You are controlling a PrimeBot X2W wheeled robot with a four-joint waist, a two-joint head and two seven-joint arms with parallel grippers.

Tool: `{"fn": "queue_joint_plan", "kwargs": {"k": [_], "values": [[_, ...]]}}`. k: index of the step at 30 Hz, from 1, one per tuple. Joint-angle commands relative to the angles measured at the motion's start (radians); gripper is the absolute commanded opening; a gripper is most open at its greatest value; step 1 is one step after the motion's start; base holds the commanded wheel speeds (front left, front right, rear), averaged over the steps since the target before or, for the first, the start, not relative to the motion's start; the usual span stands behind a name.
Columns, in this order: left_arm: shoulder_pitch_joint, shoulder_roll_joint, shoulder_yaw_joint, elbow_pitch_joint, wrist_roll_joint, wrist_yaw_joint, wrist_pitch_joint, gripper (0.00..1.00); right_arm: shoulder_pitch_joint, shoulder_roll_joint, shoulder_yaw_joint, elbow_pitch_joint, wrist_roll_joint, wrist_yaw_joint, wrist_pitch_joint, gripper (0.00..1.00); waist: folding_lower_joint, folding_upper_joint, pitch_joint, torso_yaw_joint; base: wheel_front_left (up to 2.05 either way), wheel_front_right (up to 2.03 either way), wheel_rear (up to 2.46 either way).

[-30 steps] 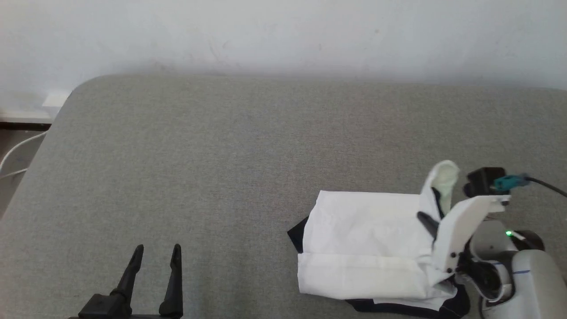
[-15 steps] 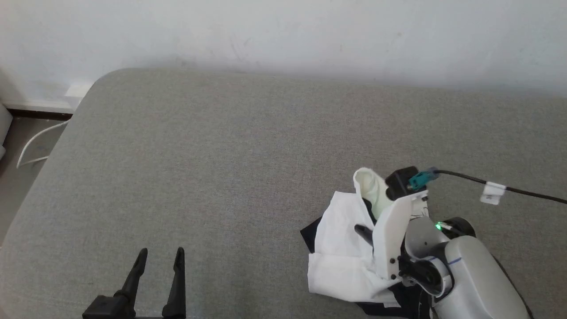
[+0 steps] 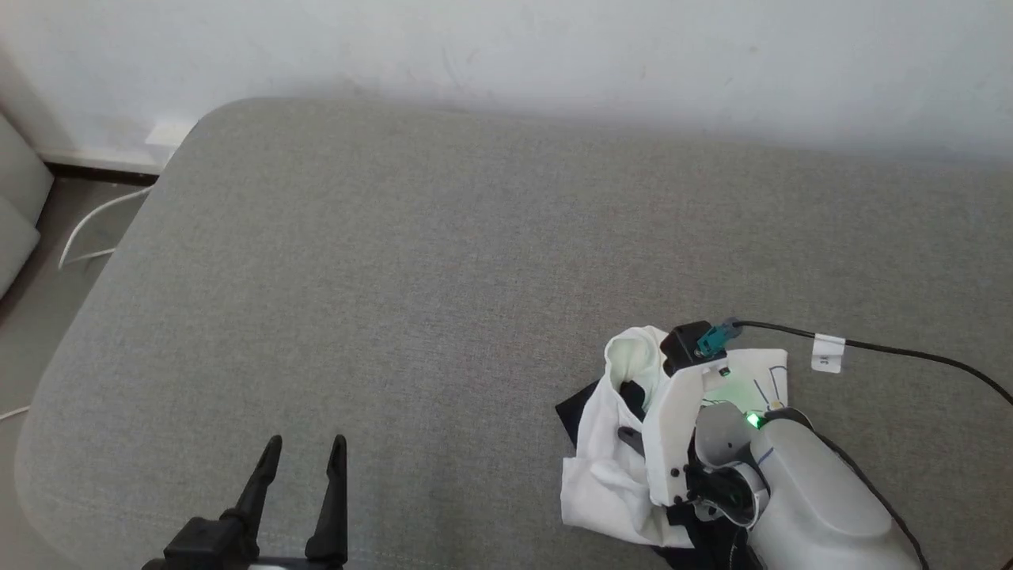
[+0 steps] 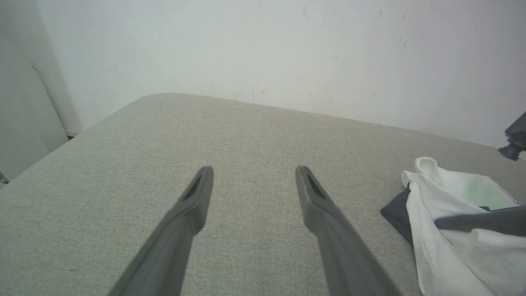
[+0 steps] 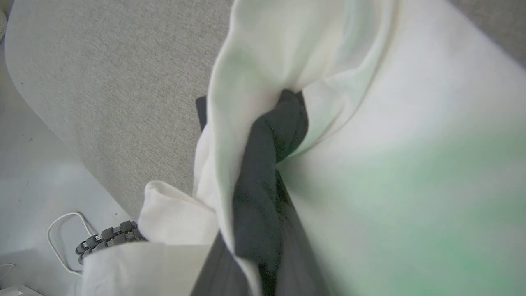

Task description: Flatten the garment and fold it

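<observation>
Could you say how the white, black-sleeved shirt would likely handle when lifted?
Probably floppy: the thin white shirt with black sleeves bunches and sags around the shut right gripper. Likely light, since one pinch holds a fold raised.

Arms: left free, right gripping.
The left gripper (image 3: 306,440) sits low, fingers spread wide (nothing between them); the right gripper (image 5: 287,111) pinches the garment (image 3: 605,483), forearm angled up-left.
</observation>
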Motion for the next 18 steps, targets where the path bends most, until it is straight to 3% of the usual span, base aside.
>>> {"fn": "queue_joint_plan", "kwargs": {"k": [1, 2, 3, 11, 18], "values": [[-0.016, -0.004, -0.001, 0.007, 0.009, -0.008, -0.005, 1.0, -0.025, 0.002, 0.013, 0.041, 0.012, -0.001, -0.019, 0.21, 0.0, -0.0001, 0.009, 0.008, 0.0, 0.0, 0.0], [-0.019, -0.006, -0.001, 0.008, 0.009, -0.01, -0.005, 1.0, -0.038, 0.002, 0.02, 0.062, 0.019, -0.001, -0.03, 0.66, 0.0, -0.0001, 0.012, 0.01, 0.0, 0.0, 0.0], [-0.021, -0.007, 0.0, 0.01, 0.009, -0.011, -0.005, 1.0, -0.052, 0.002, 0.028, 0.079, 0.029, -0.001, -0.039, 1.0, 0.0, -0.0001, 0.014, 0.01, 0.0, 0.0, 0.0], [-0.022, -0.006, 0.008, 0.015, 0.008, -0.014, -0.005, 1.0, -0.151, 0.002, 0.125, 0.052, 0.114, -0.001, -0.022, 1.0, 0.0, -0.0001, 0.029, -0.017, 0.0, 0.0, 0.0], [-0.006, -0.004, 0.02, -0.001, 0.009, -0.005, -0.005, 1.0, -0.139, -0.005, -0.045, -0.053, 0.031, -0.001, -0.038, 1.0, 0.0, -0.0001, 0.026, -0.056, 0.0, 0.0, 0.0]]}}
